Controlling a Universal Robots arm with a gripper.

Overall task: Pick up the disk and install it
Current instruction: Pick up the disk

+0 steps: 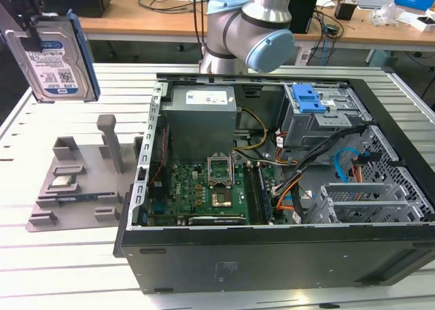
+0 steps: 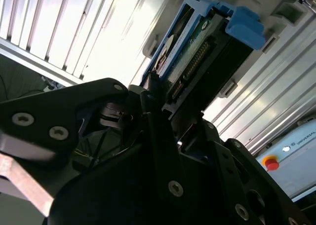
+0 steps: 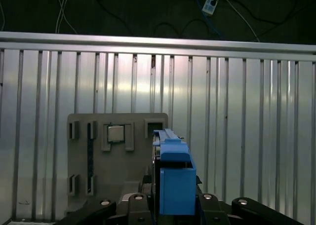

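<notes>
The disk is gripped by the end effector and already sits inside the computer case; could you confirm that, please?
No: the disk is gripped by the end effector, but it hangs in the air over the grey tray, outside the case, as the exterior view shows.

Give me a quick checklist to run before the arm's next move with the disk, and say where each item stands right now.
1. The claw shut on the disk: ok.
2. The disk clear of the grey fixture: ok.
3. The computer case open: ok.
4. Free slot in the drive cage: cannot tell.
5. Path to the cage free of cables: not ok, a black bundle runs beside it.
</notes>
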